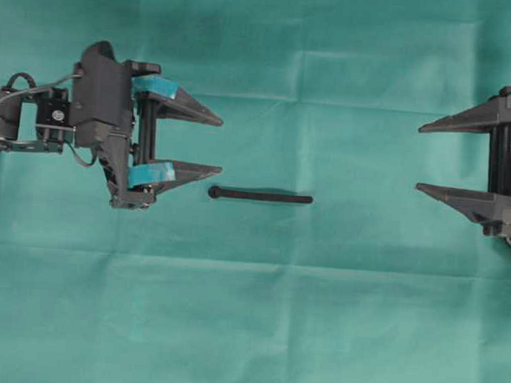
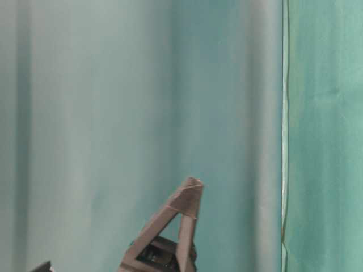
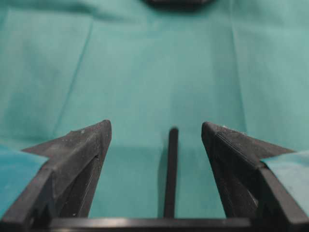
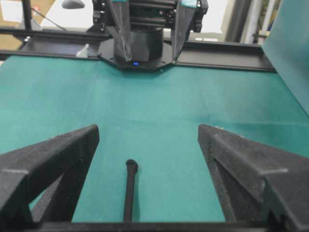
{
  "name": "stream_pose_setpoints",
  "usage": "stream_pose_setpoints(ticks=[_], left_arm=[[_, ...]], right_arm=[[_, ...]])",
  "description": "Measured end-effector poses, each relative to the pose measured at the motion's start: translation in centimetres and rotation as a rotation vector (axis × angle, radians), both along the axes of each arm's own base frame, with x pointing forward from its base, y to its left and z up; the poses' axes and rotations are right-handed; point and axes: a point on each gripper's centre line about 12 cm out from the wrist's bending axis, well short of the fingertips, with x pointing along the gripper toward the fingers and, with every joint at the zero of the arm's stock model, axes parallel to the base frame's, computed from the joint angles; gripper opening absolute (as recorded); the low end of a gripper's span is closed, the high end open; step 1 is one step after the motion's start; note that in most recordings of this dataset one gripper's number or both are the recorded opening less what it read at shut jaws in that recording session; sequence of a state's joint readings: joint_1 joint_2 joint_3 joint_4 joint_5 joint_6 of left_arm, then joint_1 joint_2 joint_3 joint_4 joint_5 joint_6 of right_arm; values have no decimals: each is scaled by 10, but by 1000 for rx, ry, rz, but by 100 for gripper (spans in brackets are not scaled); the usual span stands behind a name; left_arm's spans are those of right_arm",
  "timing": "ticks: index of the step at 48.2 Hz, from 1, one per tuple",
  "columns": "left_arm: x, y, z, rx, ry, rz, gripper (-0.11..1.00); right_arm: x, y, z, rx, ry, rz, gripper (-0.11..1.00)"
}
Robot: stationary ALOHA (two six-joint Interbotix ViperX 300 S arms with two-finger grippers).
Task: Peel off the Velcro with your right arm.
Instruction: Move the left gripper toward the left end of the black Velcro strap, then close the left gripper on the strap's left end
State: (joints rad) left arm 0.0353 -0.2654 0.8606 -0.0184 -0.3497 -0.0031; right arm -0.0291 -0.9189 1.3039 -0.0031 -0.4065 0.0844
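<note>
Overhead view: the Velcro [image 1: 260,195] was laid flat on the green-covered worktop [image 1: 317,325], just below frame centre, rounded end pointing left. The left claw [image 1: 220,143], teal-patched, was seen spread wide at centre-left, its lower tip just beside the rounded end but apart from it; likely placed to pin that end. The right claw [image 1: 419,158], plain black, was also spread wide at the right edge, well apart from the strap, w/ bare cloth between, so approach room looked ample.

Table-level view: only one dark pointed finger was seen at bottom centre against the green backdrop; the strap was not visible.

Left wrist view: the strap [image 3: 170,169] was seen btwn the parted fingers [image 3: 82,159], slightly right of middle, nothing gripped.

Right wrist view: the strap [image 4: 129,191] was seen lower centre-left, rounded end far from the lens, btwn parted fingers [image 4: 53,159], not touched. The far strap end was judged the free one for peeling.
</note>
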Motion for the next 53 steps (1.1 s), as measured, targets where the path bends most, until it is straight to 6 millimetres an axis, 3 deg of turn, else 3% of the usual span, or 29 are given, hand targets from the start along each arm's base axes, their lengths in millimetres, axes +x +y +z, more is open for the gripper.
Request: stream_pose_setpoints(ticks=[33,53], left_arm=[[36,-1,-14,-13,329,-12,79],[53,-2,-56,-15,434,-15,79]], right_arm=[[-2,0,-3,0,-2,0,76],[-4,0,-5,12,-6,0,76]])
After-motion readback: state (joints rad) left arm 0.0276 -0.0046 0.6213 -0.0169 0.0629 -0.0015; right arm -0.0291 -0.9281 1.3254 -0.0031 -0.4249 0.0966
